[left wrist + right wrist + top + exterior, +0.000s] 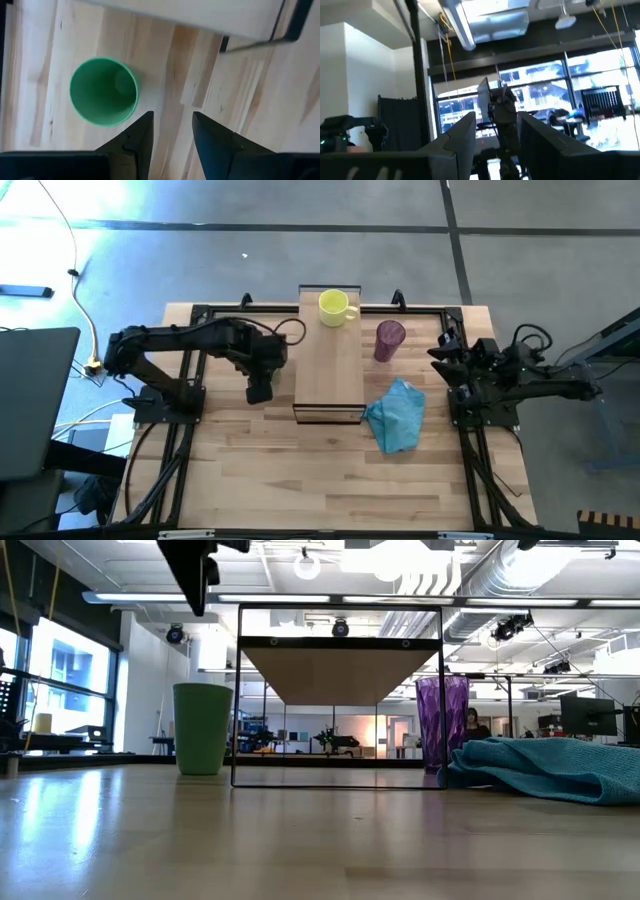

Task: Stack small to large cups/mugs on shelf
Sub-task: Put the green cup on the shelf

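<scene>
Slatted wooden tabletop (pixel 300 480), shelf (pixel 330 360) at frame centre.
Left gripper (pixel 171 131), fingers apart and empty, hovers above the green cup (pixel 103 90), left of the shelf. Yellow mug (pixel 335 307) sits on the shelf's upper end; purple tumbler (pixel 389 340) stands to its right. Advise centring over the cup's rim before descending. Right gripper (pixel 495 131) moving at frame right, fingers apart.

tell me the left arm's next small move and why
Probably shift the left end effector sideways over the green cup, then lower. Its fingers are open and empty, but the cup stands upright on the tabletop off to one side of them, beside the shelf. The yellow mug already sits on the shelf; the right end effector is raised and moving.
</scene>
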